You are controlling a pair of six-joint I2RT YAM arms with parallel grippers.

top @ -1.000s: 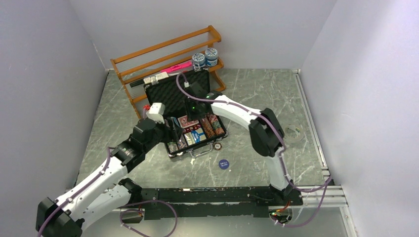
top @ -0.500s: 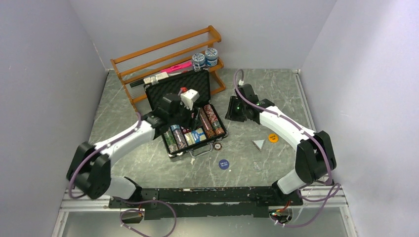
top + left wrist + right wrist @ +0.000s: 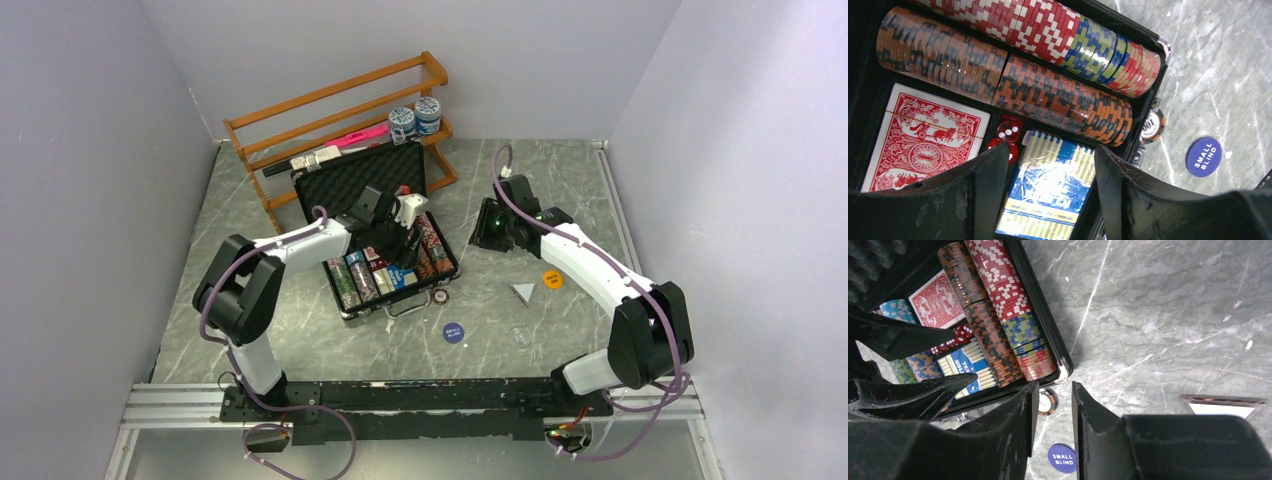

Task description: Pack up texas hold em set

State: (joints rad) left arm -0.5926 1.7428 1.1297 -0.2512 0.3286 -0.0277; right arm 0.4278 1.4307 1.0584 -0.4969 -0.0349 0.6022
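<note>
The black briefcase lies open, its tray packed with chip rows, a red deck, red dice and a blue deck. My left gripper hangs open over the tray, one finger on each side of the blue deck, which lies in its slot. My right gripper hovers over bare table right of the case, its jaws a narrow gap apart and empty. A loose chip and a blue "small blind" disc lie on the table.
The orange wooden rack with two blue-and-white jars stands behind the case. An orange disc and a white triangular piece lie right of the case. Grey walls close in on both sides.
My left arm swung from the case's left front edge to over its middle. My right arm pulled out of the case to the table on its right, uncovering the orange disc and the triangle.
</note>
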